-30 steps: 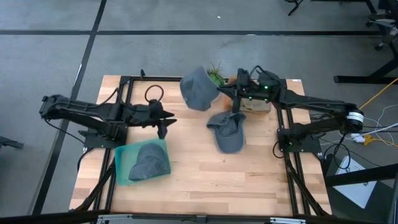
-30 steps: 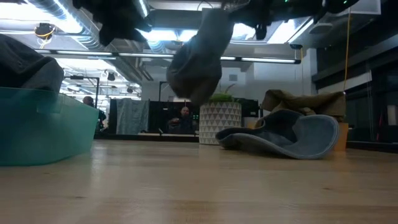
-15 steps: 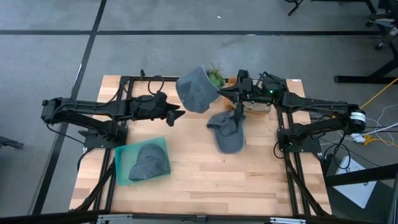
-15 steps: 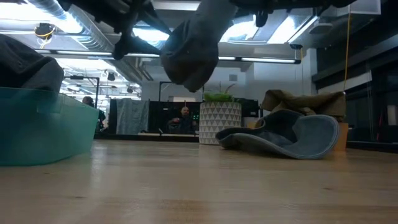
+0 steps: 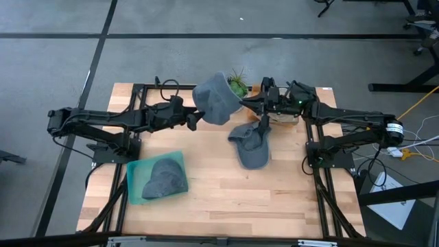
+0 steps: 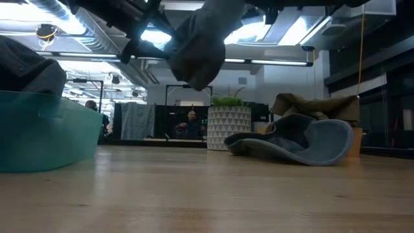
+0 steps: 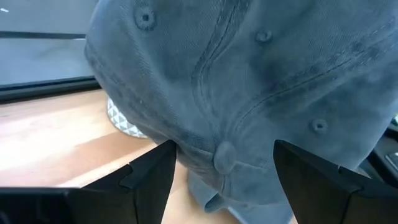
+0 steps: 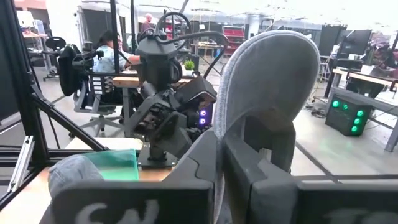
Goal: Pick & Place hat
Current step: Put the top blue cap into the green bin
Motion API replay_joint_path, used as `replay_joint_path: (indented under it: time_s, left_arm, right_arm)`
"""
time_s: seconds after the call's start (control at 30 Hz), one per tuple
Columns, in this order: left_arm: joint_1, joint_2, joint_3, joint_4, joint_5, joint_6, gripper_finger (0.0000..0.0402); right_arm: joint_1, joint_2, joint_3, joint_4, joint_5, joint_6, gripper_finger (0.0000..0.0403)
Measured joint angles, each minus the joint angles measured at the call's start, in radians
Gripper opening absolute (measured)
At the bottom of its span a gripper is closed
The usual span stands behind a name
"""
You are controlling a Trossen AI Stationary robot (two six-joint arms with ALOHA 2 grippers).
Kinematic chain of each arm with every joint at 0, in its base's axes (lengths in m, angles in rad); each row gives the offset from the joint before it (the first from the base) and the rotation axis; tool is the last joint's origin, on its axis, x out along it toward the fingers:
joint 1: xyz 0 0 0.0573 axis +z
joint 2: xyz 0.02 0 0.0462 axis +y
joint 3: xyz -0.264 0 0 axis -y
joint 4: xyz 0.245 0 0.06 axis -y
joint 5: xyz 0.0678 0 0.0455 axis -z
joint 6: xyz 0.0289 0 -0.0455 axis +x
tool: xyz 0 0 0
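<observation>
A grey-blue cap (image 5: 216, 100) hangs in the air over the table's far middle, held by my right gripper (image 5: 241, 103), which is shut on it. My left gripper (image 5: 195, 119) is open and level, just left of that cap. In the left wrist view its two fingers stand on either side of the crown's top button (image 7: 224, 158); I cannot tell whether they touch the cloth. A second cap (image 5: 250, 145) lies on the table on its crown and brim. A third cap (image 5: 164, 178) rests inside the teal bin (image 5: 134, 180). My right gripper pinches the lifted cap's brim (image 8: 227, 118) between its two fingers, coming level from the table's right side. The brim stands up between the fingers. The crown (image 6: 197, 48) hangs to the left, clear of the table.
A potted plant (image 5: 236, 83) stands at the far edge, just behind the lifted cap. A brown crumpled thing (image 6: 314, 103) sits far right. The teal bin takes up the near left. Bare wood (image 5: 226, 199) lies in the near middle.
My left gripper has travelled from just beyond the teal bin toward the far right, turning from pointing down to level, until its open fingers reach the hanging cap's crown. The cap has shifted slightly left with my right gripper.
</observation>
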Motion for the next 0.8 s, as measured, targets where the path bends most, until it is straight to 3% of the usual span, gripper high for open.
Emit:
replay_joint_path:
  time_s: [0.53,0.67,0.8]
  left_arm:
    - [0.000,0.016,0.000,0.101,-0.050,0.079,0.0256]
    - [0.000,0.015,0.000,0.148,-0.048,0.106,0.0223]
    - [-0.002,0.015,0.000,0.158,-0.047,0.126,0.0166]
  right_arm:
    - [0.018,0.000,0.000,0.076,-0.034,0.007,0.0014]
    - [0.029,0.000,0.000,0.096,-0.034,0.003,0.0014]
    - [0.031,0.000,0.000,0.100,-0.034,0.000,0.0014]
